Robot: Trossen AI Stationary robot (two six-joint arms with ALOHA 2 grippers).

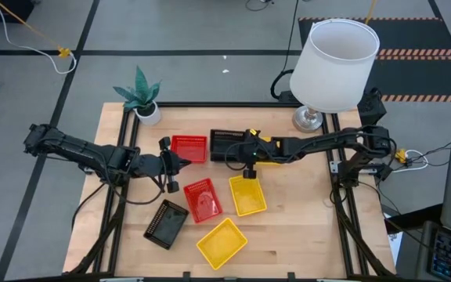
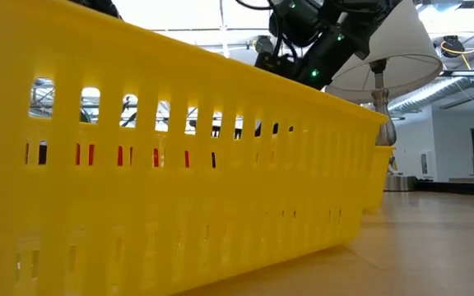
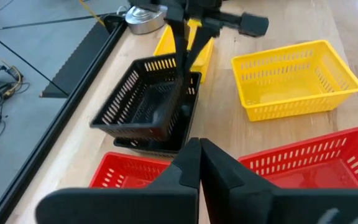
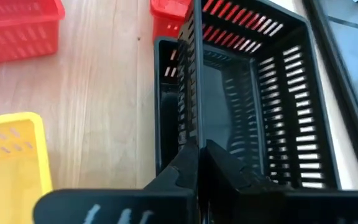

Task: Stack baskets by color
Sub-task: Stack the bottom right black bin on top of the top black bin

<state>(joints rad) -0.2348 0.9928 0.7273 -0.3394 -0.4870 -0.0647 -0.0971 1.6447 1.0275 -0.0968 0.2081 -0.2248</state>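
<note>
At the table's far middle, the right gripper (image 1: 239, 153) holds one black basket (image 4: 253, 93) by its near wall, tilted above a second black basket (image 4: 166, 99) that lies flat beneath it. For a clean nest, the held basket should be levelled until its rim lies parallel to the lower rim, centred over the lower basket, then lowered straight; release is advisable only once its floor is seated inside, since a tilted drop would likely leave it perched on a wall. The right wrist view shows the fingers nearly closed, pinching the thin mesh wall between them. A third black basket (image 1: 166, 223) lies well apart, near the front left of the table, and remains to be collected. The left gripper (image 1: 180, 163) waits just beside a red basket (image 1: 189, 148), fingers fully closed and holding nothing. Another red basket (image 1: 203, 199) lies at centre, with one yellow basket (image 1: 247, 195) beside it and another yellow basket (image 1: 221, 242) nearer the front edge; a further yellow one (image 3: 173, 43) sits to the right of the black pair.
</note>
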